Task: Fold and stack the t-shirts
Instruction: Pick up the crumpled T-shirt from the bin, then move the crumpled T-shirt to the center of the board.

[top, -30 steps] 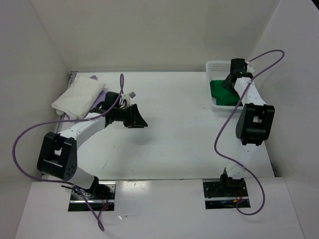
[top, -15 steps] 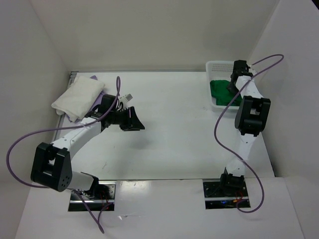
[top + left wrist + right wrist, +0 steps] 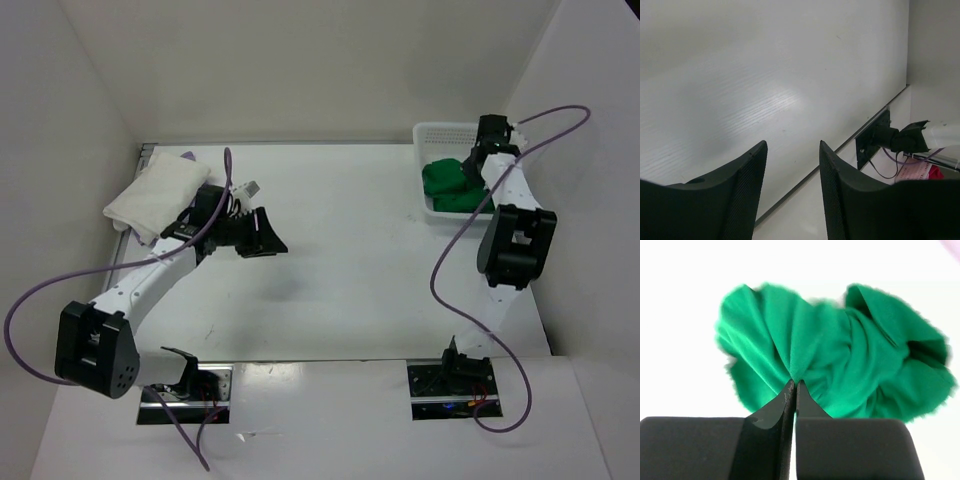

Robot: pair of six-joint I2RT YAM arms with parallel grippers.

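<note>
Fetching the next shirt seems the step in hand: the right gripper (image 3: 792, 390) is pinched tight on a fold of the green t-shirt (image 3: 840, 355), bunched just ahead of its tips in the basket (image 3: 440, 130). The left gripper (image 3: 792, 190) hangs parted and empty, the white t-shirt (image 3: 155, 195) behind it. The next move calls for lifting the cloth clear of the rim

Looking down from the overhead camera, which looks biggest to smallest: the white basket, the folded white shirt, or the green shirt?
1. white basket
2. white shirt
3. green shirt. It is bunched inside the basket and partly hidden by the right arm, so how much smaller it is than the white shirt is unsure.
</note>
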